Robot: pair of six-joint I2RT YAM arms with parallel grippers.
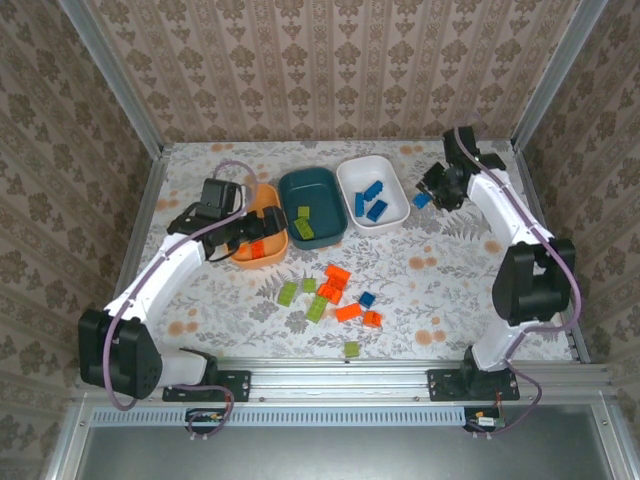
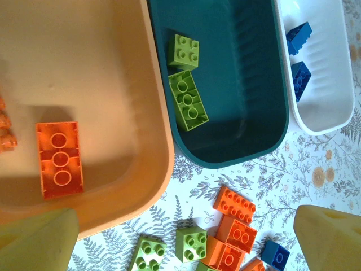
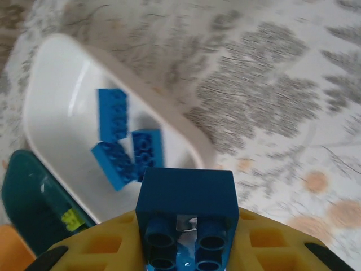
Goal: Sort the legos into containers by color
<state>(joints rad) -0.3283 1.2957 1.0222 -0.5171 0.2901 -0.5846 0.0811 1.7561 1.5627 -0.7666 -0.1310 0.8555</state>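
Observation:
My right gripper [image 3: 186, 251] is shut on a dark blue lego [image 3: 186, 195], studs facing the camera, just right of the white container [image 1: 397, 213]. That dish [image 3: 62, 84] holds three blue legos [image 3: 113, 113]. From above, the right gripper [image 1: 438, 190] and its blue lego [image 1: 422, 200] sit beside the dish's right rim. My left gripper [image 2: 186, 243] is open, hovering over the right side of the orange container [image 2: 152, 113], which holds an orange lego [image 2: 59, 160]. The teal container [image 2: 248, 84] holds two lime legos [image 2: 189, 100].
Loose legos lie on the floral table in front of the dishes: orange ones [image 1: 337, 275], lime ones [image 1: 288, 293], a blue one [image 1: 367, 298] and a lone lime one [image 1: 352, 349] near the front rail. Patterned walls close in the back and sides.

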